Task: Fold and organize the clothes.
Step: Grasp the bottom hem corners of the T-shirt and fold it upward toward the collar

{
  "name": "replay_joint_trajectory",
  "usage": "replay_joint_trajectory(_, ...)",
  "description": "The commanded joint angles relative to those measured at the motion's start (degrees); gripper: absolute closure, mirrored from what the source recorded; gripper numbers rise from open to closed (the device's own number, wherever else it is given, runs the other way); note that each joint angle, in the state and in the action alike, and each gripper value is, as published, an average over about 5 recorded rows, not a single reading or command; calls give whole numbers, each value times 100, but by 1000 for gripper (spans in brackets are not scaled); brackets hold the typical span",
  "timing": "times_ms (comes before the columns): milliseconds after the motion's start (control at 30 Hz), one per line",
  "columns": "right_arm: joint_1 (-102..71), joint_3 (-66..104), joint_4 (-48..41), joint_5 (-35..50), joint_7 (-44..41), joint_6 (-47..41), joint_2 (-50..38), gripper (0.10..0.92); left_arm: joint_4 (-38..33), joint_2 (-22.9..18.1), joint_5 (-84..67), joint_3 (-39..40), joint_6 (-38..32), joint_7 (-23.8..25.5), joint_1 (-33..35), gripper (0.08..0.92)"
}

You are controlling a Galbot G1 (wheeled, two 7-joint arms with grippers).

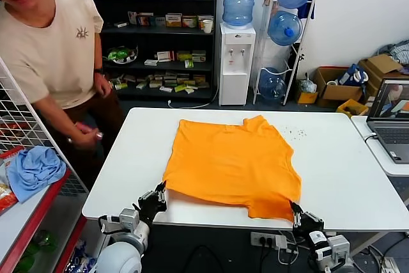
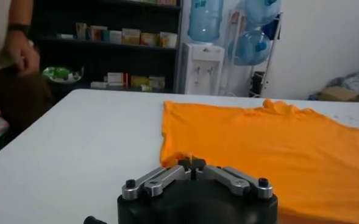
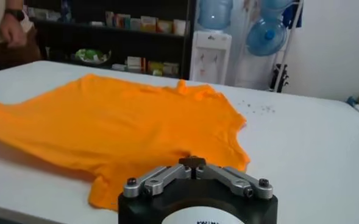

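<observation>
The bright orange T-shirt (image 1: 233, 161) lies spread on the white table (image 1: 345, 164), collar at the right and hem at the left. My left gripper (image 1: 158, 191) is at the near left hem corner, shut with a sliver of orange fabric between its tips; it also shows in the left wrist view (image 2: 191, 161) with the shirt (image 2: 264, 140) beyond. My right gripper (image 1: 296, 208) is at the near sleeve, shut with its tips on the shirt's edge; it also shows in the right wrist view (image 3: 193, 161) with the shirt (image 3: 124, 122) beyond.
A person (image 1: 51, 43) stands at the table's far left. A wire rack with a light blue cloth (image 1: 35, 169) is at my left. A laptop (image 1: 393, 119) sits on a side table at the right. A water dispenser (image 1: 236, 62) and shelves stand behind.
</observation>
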Motion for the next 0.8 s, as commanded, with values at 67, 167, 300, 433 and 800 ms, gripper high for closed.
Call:
replay_joint_trajectory(67, 1399, -190, -1204, 296, -4, 283, -255, 901, 829, -385, 234, 85, -151, 67, -818, 904)
replay_joint_trajectory(167, 1833, -333, -1574, 455, 16, 240, -338, 901, 1183, -473, 245, 131, -156, 63, -1196, 904)
replay_joint_trajectory(300, 2359, -580, -2003, 546, 28, 160, -426, 901, 1548, -557, 248, 226, -149, 57, -1613, 904)
replay_joint_trajectory(433, 2918, -948, -2416, 597, 37, 94, -470, 901, 1862, -650, 267, 353, -149, 77, -1936, 904)
replay_joint_trajectory(800, 3493, -1480, -2988, 618, -26, -9, -157, 885, 2246, -654, 396, 653, -49, 216, -2204, 904)
